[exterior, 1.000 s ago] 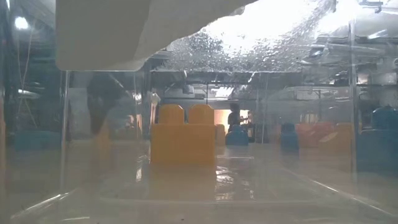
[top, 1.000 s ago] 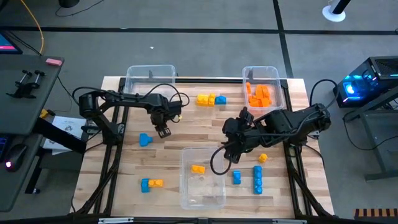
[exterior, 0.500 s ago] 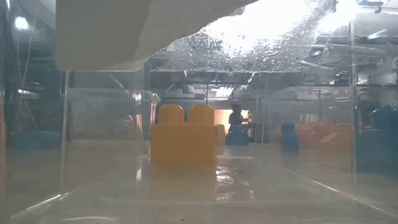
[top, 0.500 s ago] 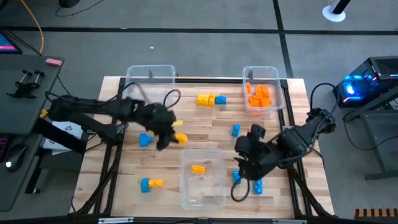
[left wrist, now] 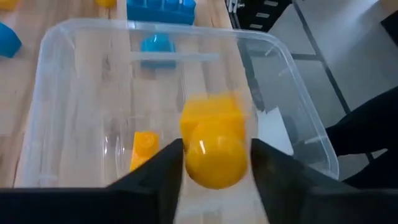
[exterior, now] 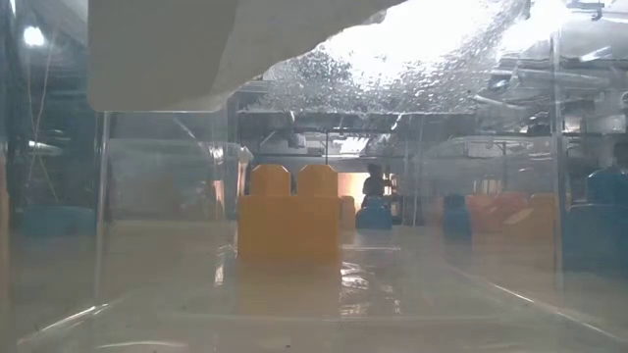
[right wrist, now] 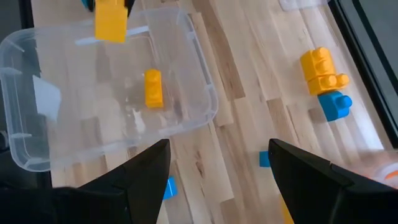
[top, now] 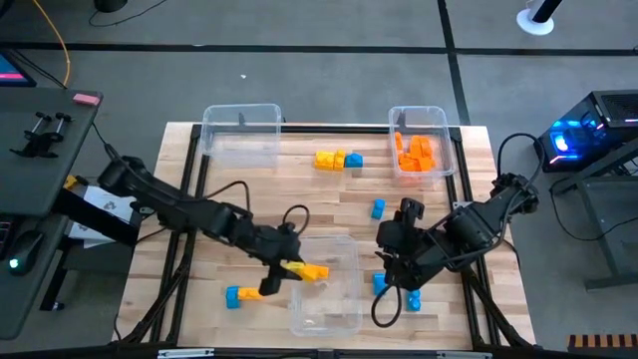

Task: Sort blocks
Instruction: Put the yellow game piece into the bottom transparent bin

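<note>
I have the left gripper at the near clear plastic bin's nine o'clock edge, fingers opening to release a yellow-orange toy brick above the bin floor. One yellow-orange brick already lies inside. The far-right clear bin holds a heap of orange bricks; the far-left clear bin looks bare. The right gripper hangs at the near bin's three o'clock side, fingers apart and holding nothing.

By my reckoning we are partway. Left out are the yellow-and-blue row at twelve o'clock, a blue-and-yellow pair at eight, and blue bricks around the right gripper.
</note>
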Tool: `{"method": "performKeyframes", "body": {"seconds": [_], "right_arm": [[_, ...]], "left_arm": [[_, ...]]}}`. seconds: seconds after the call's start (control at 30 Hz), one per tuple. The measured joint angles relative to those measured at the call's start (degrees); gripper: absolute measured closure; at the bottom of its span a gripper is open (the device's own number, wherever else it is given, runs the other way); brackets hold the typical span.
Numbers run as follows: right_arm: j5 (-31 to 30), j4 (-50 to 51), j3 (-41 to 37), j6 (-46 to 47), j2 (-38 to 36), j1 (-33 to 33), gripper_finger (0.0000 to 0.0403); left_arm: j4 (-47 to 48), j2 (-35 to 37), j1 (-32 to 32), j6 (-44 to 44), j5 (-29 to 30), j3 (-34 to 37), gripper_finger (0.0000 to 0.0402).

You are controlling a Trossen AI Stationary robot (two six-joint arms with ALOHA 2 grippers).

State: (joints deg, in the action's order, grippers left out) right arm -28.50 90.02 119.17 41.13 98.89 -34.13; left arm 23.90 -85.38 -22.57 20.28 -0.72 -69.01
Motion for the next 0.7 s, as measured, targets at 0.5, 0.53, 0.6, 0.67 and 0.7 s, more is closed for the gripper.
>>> {"method": "performKeyframes", "body": {"seconds": [0.5, 0.53, 0.6, 0.67, 0.7], "right_arm": [[-0.88, 0.00, 0.00, -7.63, 0.00, 0.12, 0.0135], [-0.89, 0.00, 0.00, -8.11, 0.00, 0.34, 0.0135], [-0.90, -0.01, 0.00, -8.74, 0.00, 0.63, 0.0135], [-0.88, 0.00, 0.00, -9.95, 0.00, 1.14, 0.0135], [-0.90, 0.00, 0.00, -10.50, 0.00, 1.39, 0.0135]], "left_arm": [[26.07, 1.07, -10.52, 14.24, 5.38, -13.31, 0.0159], [29.62, 0.97, -13.21, 16.71, 8.14, -13.31, 0.0159], [36.31, -0.17, -18.31, 21.78, 12.73, -13.22, 0.0160], [40.97, -1.81, -22.41, 24.73, 16.79, -13.20, 0.0160], [42.24, -2.85, -23.73, 24.79, 18.29, -13.20, 0.0160]]}}
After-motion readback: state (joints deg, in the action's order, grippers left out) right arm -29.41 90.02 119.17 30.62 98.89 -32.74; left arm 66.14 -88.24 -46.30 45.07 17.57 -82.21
